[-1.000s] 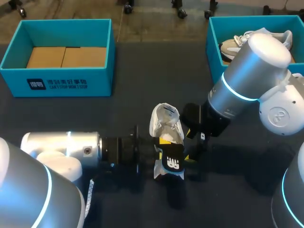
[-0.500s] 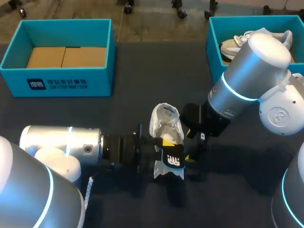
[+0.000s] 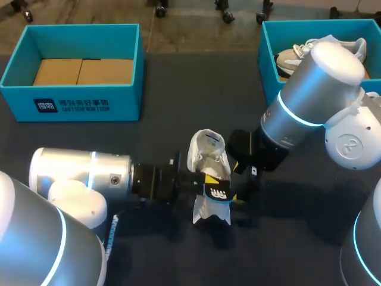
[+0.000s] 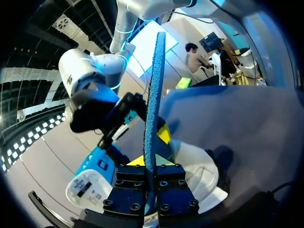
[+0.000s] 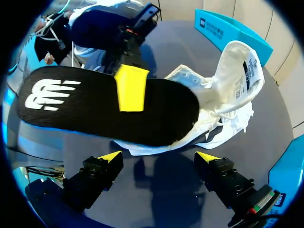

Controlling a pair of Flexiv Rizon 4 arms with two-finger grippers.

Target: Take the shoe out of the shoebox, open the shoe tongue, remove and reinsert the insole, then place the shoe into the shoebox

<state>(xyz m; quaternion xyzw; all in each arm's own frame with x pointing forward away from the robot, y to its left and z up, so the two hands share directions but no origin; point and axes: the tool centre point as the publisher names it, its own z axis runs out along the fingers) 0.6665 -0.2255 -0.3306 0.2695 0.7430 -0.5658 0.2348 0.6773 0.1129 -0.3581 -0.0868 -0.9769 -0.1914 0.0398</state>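
Left hand [image 3: 208,179] has advanced, clamping one insole [image 5: 95,111] at one shoe [image 5: 228,95]; right hand [image 5: 159,156] gapes.

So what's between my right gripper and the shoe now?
The black insole, pinched by the left gripper, crosses ahead of the open right gripper, in front of the white shoe: right wrist view.

The shoe [image 3: 207,156] lies on the table [image 3: 178,89], insole [image 3: 218,193] over it, left box [image 3: 77,106] and right box [image 3: 268,56] behind
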